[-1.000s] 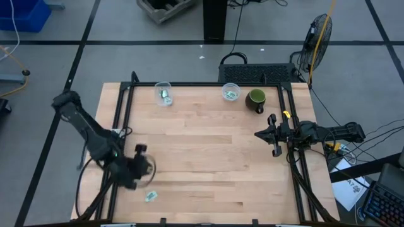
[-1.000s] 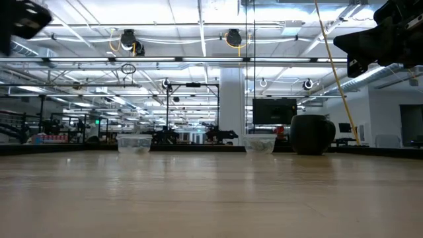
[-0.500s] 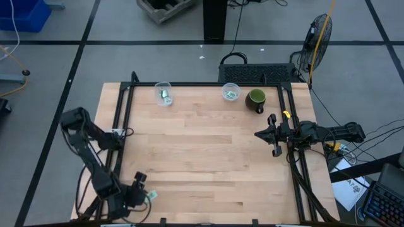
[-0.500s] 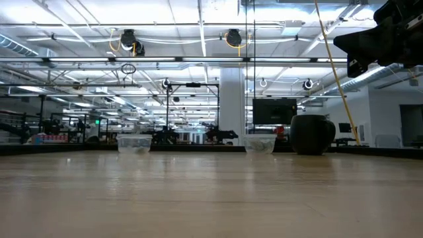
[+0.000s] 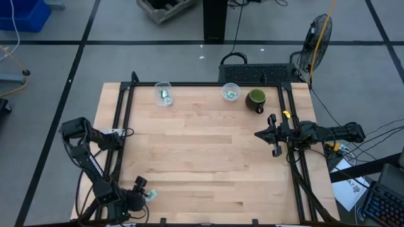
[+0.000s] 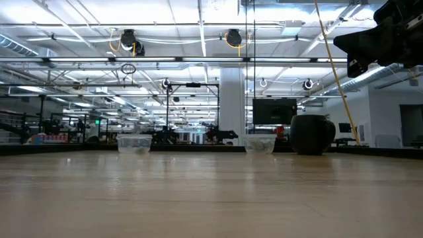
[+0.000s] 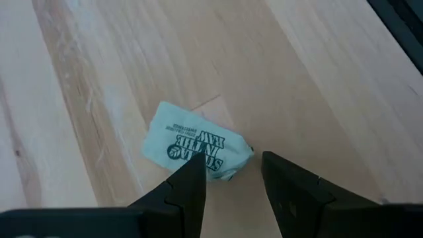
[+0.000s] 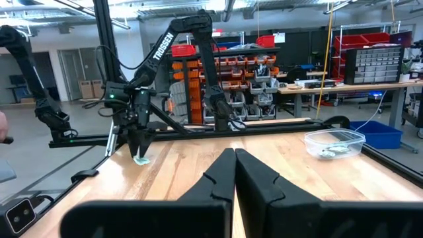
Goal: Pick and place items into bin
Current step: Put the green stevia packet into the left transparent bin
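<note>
Looking down from the high view, the left gripper sits at the near left corner of the table, jaws parted around a mint-green packet. The right gripper waits near the right edge, jaws clenched.

Left wrist view: the packet lies flat on the wood, one end between the fingertips.

Right wrist view: a clear container holds more packets.
</note>
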`<state>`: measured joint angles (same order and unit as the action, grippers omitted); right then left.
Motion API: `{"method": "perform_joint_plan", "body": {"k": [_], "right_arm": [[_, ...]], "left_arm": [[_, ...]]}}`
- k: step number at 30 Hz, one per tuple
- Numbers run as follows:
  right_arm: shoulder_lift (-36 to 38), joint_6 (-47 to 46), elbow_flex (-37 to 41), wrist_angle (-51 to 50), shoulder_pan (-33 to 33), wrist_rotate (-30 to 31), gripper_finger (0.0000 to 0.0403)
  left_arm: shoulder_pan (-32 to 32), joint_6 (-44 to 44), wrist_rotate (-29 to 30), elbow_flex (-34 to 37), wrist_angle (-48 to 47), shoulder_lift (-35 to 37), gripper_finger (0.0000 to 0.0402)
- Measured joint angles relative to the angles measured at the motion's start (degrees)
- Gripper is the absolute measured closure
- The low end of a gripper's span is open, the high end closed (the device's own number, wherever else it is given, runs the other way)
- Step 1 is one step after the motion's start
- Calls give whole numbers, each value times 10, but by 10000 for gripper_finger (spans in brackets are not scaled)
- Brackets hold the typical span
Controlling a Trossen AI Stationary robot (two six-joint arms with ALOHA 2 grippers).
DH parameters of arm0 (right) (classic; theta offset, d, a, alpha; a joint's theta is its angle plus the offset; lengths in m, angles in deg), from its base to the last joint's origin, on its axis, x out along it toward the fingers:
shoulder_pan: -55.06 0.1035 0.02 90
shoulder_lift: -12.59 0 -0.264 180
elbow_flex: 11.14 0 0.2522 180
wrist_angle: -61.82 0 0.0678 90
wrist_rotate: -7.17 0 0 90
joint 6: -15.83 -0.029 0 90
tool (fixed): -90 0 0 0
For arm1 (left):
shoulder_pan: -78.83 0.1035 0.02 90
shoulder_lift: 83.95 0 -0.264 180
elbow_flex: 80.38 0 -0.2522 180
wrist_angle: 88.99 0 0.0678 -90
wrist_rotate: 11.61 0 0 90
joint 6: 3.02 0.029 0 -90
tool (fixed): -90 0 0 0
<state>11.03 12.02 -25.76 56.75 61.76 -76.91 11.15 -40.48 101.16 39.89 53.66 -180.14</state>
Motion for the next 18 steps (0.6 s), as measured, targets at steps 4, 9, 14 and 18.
{"method": "perform_joint_plan", "body": {"k": [4,9,14,18], "right_arm": [[0,0,0,0,0,0,398],[0,0,0,0,0,0,398],[0,0,0,0,0,0,399],[0,0,0,0,0,0,399]], "left_arm": [[2,1,14,0,1,0,248],[28,1,28,2,-3,2,292],[58,31,8,2,-1,2,367],[86,43,-7,1,-3,3,391]]}}
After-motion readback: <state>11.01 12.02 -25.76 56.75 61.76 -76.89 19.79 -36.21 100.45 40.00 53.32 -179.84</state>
